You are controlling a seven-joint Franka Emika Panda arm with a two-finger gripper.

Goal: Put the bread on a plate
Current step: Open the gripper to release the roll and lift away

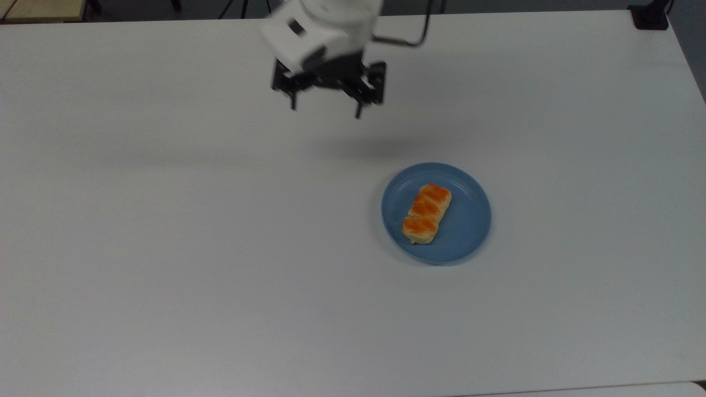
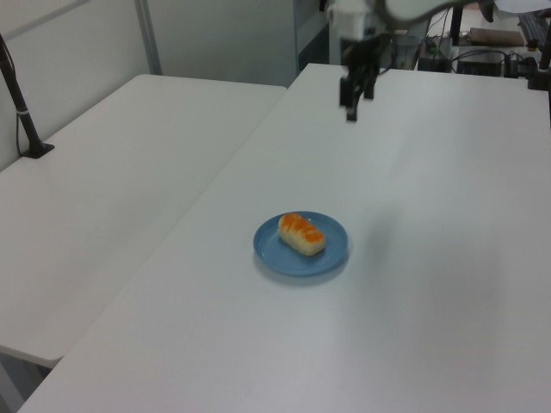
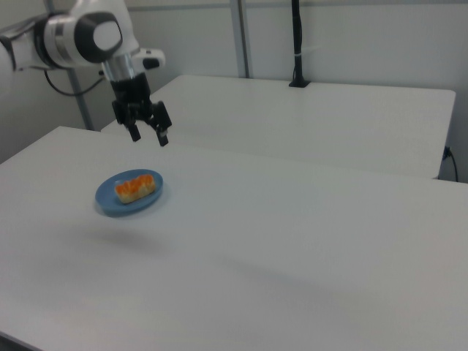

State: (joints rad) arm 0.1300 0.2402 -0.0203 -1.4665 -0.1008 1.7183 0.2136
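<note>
My black two-finger claw (image 1: 325, 110) hangs high above the white table (image 1: 165, 248), fingers spread and holding nothing, well apart from the round blue plastic plate (image 1: 469, 231). The small pale-yellow loaf of bread (image 1: 426, 213) with three orange glazed segments lies flat inside the plate's rim, off-centre toward the top view's left. I judge the placing done.

Count, this moment:

- Bread (image 1: 426, 213): one loaf, three orange-brown glazed segments on top.
- Plate (image 1: 469, 231): one, round, blue.
- Hand (image 1: 325, 108): one, two fingers, spread apart.
- Desks: two white ones, one (image 2: 413, 327) carrying the plate, a second (image 2: 112, 163) beside it at the left view's left.
- Black post (image 3: 297, 44): one, on the second desk.
</note>
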